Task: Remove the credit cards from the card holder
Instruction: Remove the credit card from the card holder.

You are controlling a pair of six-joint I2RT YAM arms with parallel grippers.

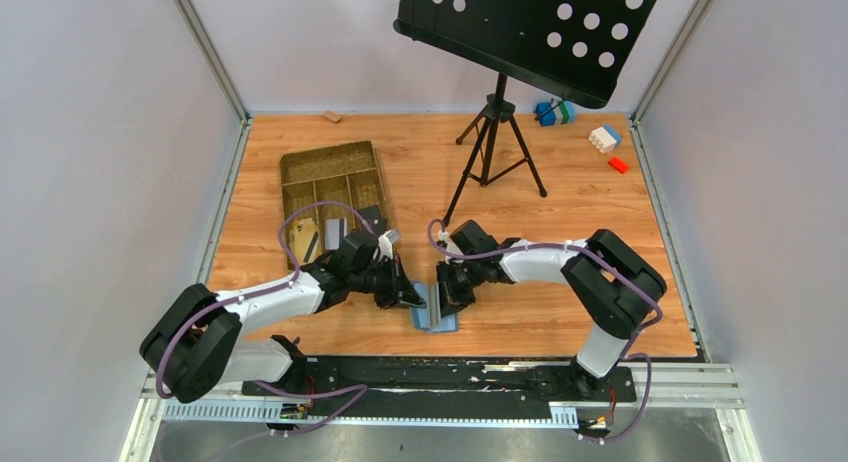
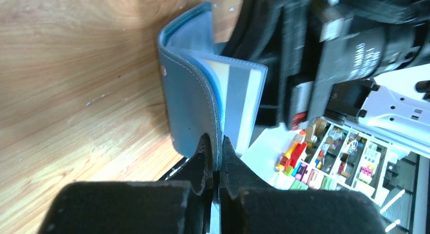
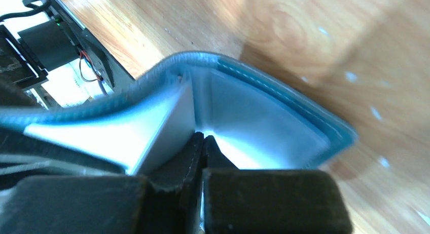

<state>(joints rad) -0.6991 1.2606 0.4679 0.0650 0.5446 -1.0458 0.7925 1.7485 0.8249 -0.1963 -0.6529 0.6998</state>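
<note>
The blue card holder [image 1: 437, 320] stands part-open near the table's front edge, between my two grippers. My left gripper [image 1: 412, 298] [image 2: 217, 145] is shut on the edge of its outer blue flap [image 2: 190, 97]; a pale blue and tan inner panel [image 2: 243, 107] shows behind. My right gripper [image 1: 443, 294] [image 3: 204, 138] is shut, its tips pushed into the fold of the holder's pale lining [image 3: 263, 107], nothing visible between them. I cannot make out credit cards inside the holder. A dark card-like piece [image 1: 335, 229] and a pale one [image 1: 308, 240] lie in the brown tray [image 1: 330, 162].
A music stand's tripod [image 1: 490, 132] rises at mid-table, its black perforated desk [image 1: 530, 32] overhanging the back. Toy bricks [image 1: 555, 112] [image 1: 605, 137] and a red piece [image 1: 618, 165] sit at the back right. A small wooden block [image 1: 331, 116] lies by the back wall.
</note>
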